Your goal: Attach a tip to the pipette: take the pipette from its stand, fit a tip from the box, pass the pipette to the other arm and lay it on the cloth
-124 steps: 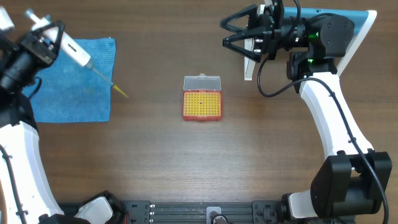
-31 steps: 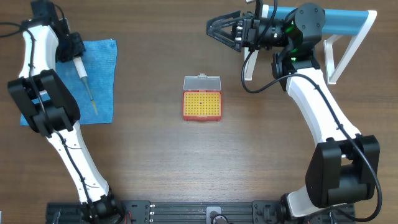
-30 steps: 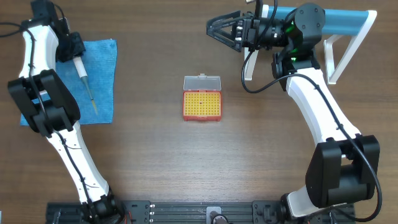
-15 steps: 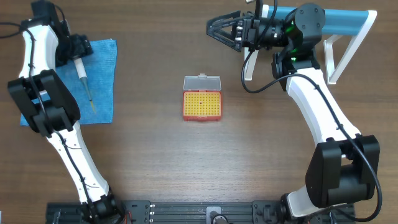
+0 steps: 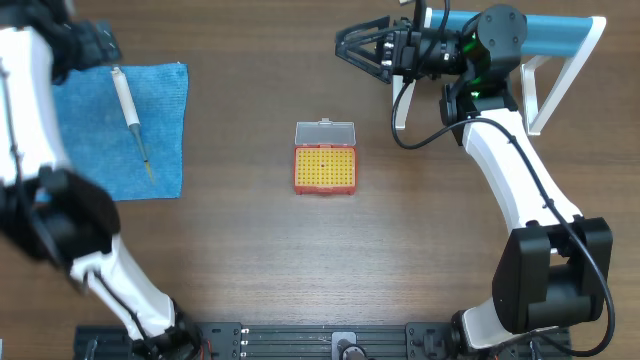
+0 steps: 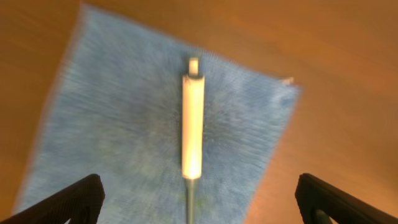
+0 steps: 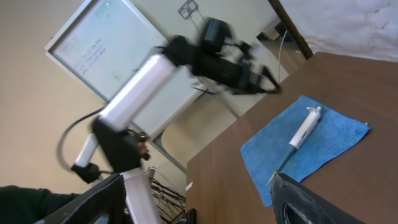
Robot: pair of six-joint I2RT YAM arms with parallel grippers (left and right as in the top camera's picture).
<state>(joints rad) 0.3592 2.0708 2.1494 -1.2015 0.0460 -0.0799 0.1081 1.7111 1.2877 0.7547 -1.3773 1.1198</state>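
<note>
Lying flat on the blue cloth at the left side of the tabletop, the pipette touches neither arm, and its thin yellow tip is hard to make out against the fabric. The left end effector hangs above it, spread wide and gripping nothing. In its own wrist view the two finger ends sit at the corners, and the pipette's lower end is cut off. From above, the left arm is a blur running off the left edge. The right end effector is raised well apart, near the stand, with its fingers wide and holding nothing. Its arm covers part of the stand. The tip box sits mid-tabletop with its lid open.
</note>
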